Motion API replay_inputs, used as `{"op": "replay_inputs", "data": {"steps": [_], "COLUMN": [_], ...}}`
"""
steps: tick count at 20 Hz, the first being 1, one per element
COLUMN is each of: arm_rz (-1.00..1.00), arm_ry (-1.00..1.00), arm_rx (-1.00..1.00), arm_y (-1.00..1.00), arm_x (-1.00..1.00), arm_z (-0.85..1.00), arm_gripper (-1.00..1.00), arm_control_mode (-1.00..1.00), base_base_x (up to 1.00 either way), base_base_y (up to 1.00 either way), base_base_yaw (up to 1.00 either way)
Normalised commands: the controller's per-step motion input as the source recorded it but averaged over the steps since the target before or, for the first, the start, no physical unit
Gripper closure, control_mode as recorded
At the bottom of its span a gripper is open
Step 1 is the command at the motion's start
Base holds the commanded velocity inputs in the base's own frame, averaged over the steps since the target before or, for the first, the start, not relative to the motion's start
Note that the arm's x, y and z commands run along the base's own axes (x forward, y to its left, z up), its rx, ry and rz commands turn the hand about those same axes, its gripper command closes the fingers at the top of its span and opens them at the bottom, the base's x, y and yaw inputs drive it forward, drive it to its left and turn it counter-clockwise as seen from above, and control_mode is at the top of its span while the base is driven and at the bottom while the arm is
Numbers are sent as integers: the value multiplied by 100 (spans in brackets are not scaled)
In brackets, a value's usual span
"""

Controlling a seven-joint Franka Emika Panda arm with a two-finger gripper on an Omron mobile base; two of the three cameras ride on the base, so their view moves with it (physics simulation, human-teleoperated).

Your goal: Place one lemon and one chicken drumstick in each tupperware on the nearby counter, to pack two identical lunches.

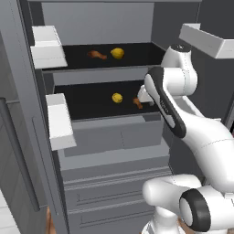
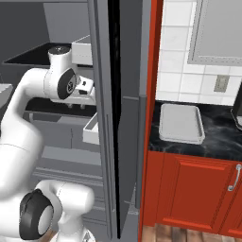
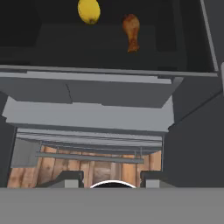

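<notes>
The fridge stands open with two dark shelves. The upper shelf holds a lemon (image 1: 117, 53) and a chicken drumstick (image 1: 96, 55). On the lower shelf lie a second lemon (image 1: 117, 97) (image 3: 89, 11) and a second drumstick (image 1: 137, 102) (image 3: 131, 30). My gripper (image 1: 140, 98) (image 2: 78, 105) (image 3: 112, 180) hovers at the front right of the lower shelf, just short of that drumstick, open with nothing between its fingers. A whitish-grey tupperware (image 2: 181, 124) lies empty on the black counter (image 2: 222, 142) to the right of the fridge.
Grey drawer fronts (image 1: 114, 137) sit under the lower shelf. White door bins (image 1: 59, 121) hang on the left fridge door. The right fridge door (image 2: 118, 118) stands edge-on between the arm and the counter. A black machine (image 2: 237, 111) is at the counter's far right.
</notes>
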Motion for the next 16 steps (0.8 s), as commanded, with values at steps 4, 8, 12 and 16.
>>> {"op": "replay_inputs", "data": {"steps": [4, 8, 12, 16], "arm_rz": [-2, 0, 0, 0], "arm_ry": [0, -13, -24, -21], "arm_rx": [1, 0, -1, -4], "arm_y": [-4, 0, 19, 38], "arm_x": [-3, 0, 0, 10], "arm_z": [-1, 37, 58, 48], "arm_gripper": [-100, -100, -100, -100], "arm_control_mode": [-100, -100, -100, -100], "base_base_x": [0, 0, 0, 0], "base_base_y": [0, 0, 0, 0], "base_base_yaw": [0, 0, 0, 0]}}
